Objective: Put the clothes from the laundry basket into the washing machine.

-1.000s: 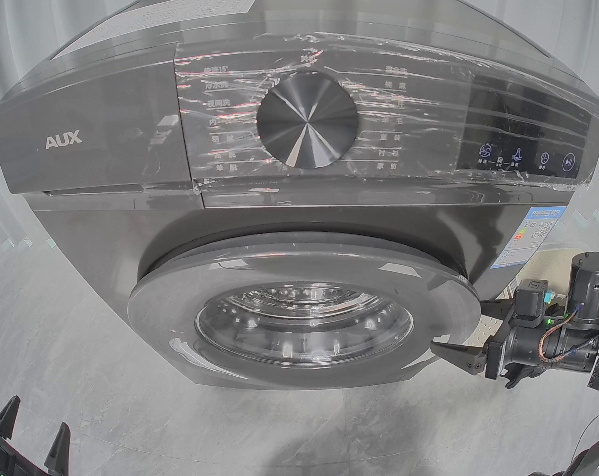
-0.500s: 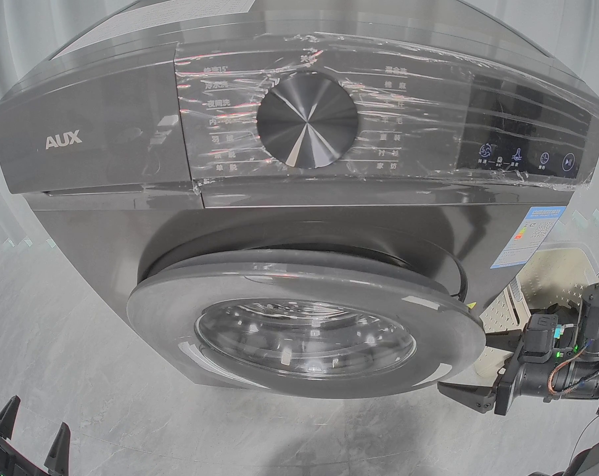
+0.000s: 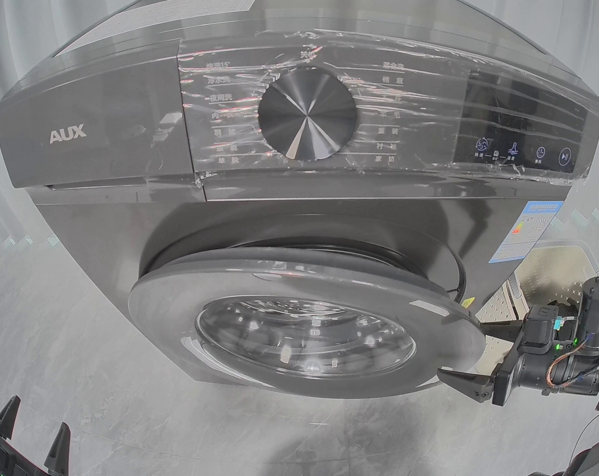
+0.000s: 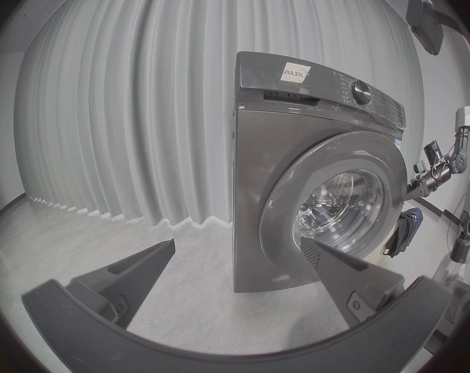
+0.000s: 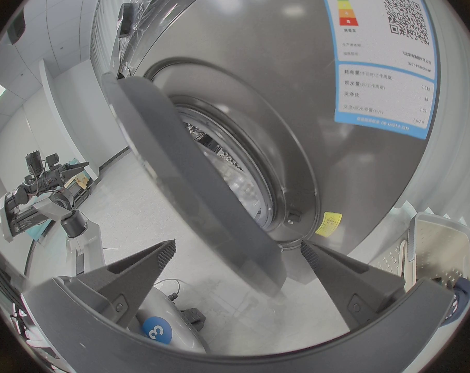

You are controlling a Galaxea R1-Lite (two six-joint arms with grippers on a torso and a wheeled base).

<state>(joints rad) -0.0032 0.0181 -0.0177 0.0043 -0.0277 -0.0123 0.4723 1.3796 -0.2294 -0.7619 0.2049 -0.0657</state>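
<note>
Step in hand: You were on the door-opening step. As I judge it, no garment had gone into the washing machine point(image 3: 94, 233) yet.
Door: The round door point(image 3: 306, 328) stood ajar. Its free edge was swung a little way off the machine's front, on the right side as you faced it.
Right tool: Your right tool point(image 5: 236, 245) sat at the machine's lower right, fingers spread wide with the door's free edge between them. I cannot tell whether a finger touched the rim.
Left tool: Your left tool point(image 4: 236, 243) hung low off the machine's front left, well apart from it, fingers spread and holding nothing.
Clothes: The white laundry basket point(image 3: 558, 269) stood just beside the machine's right side, and a dark garment point(image 4: 407, 230) was draped at it.
Drum: The drum point(image 5: 229, 164) was partly exposed behind the door.
Next move: You needed to swing the door much wider from the machine's front, because the gap looked too narrow for an arm carrying cloth. After that, the right tool could turn to the basket.
</note>
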